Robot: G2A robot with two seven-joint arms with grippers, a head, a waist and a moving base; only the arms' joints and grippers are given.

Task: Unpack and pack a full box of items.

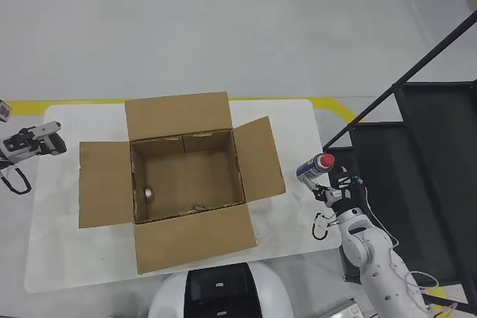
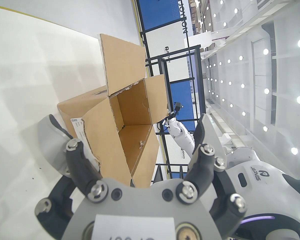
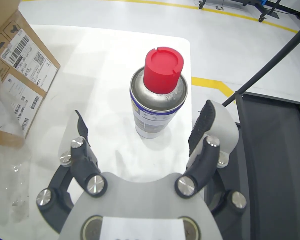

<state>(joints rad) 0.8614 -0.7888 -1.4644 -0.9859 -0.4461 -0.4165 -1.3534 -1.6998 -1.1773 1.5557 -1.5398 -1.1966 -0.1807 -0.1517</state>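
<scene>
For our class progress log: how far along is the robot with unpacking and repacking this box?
Done: the open brown cardboard box looks nearly emptied. Now: the red-capped silver spray can stands on the white table by the right gripper's open jaws. Left: one small round metal item in the box, then repacking.

A small round thing (image 1: 149, 191) on the floor of the box (image 1: 192, 176) is too small to identify.

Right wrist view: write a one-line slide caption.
Open right claw faces upright red-capped spray can on table, box nearby.
</scene>
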